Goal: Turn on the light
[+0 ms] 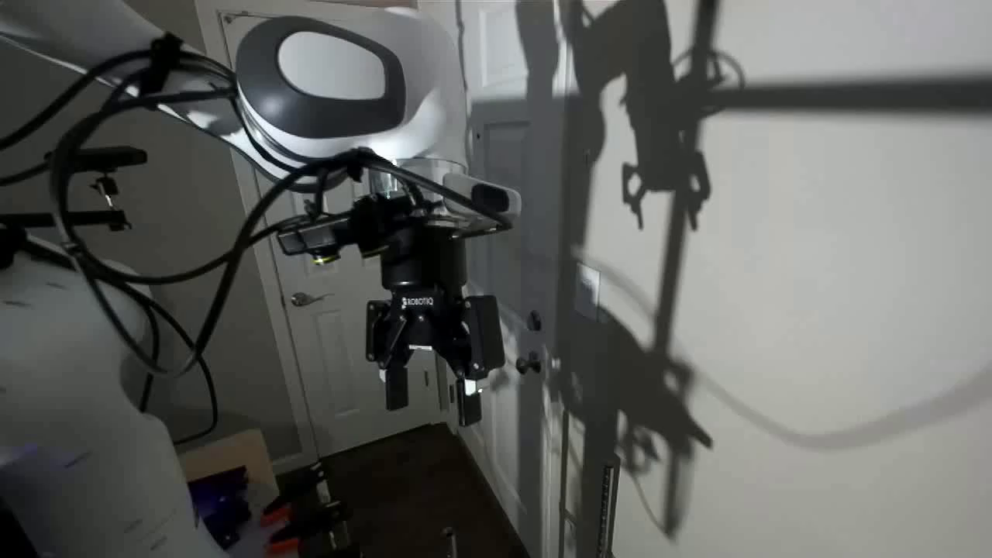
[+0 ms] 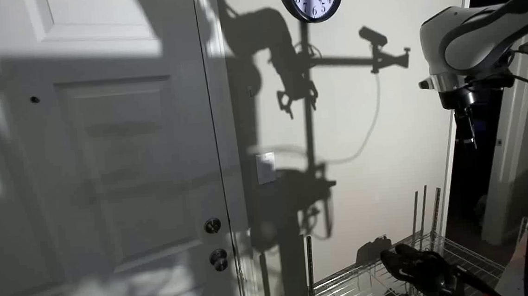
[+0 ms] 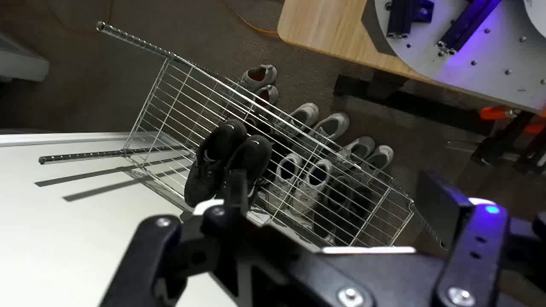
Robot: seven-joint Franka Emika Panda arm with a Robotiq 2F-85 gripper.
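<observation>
Gripper (image 1: 432,399): Robotiq, below the arm's wrist and pointing down; its two fingers (image 1: 397,387) stand apart, a clear gap between them.
Light-switch plate (image 2: 266,168): on the pale wall (image 2: 360,122), well apart from the gripper; left of it and about level with its fingertips in an exterior view. In an exterior view the light-switch plate (image 1: 587,291) shows right of the gripper and higher than its fingertips.
Switch setting: the plate is small and dimly lit, so I can't fairly tell which way it is set.
Arm's shadow (image 2: 279,35): cast on the wall around the plate, in both exterior views.
Knobbed door (image 2: 119,144): well left of the gripper, deadbolt (image 2: 212,225) above round knob (image 2: 218,260).
Lever-handled door (image 1: 337,341): behind the gripper.
Wall clock (image 2: 302,1): up and left of the gripper, higher than the plate.
Wire rack (image 3: 172,99): below the gripper, seen between and past its fingers in the wrist view.
Black sneakers (image 3: 219,145): on the rack, partly behind one finger.
Pale sneakers (image 3: 313,194): lower, seen through the wires between the fingers.
Table (image 3: 320,25): wooden, up and right of the gripper in the wrist view, bearing a metal base (image 3: 490,85).
</observation>
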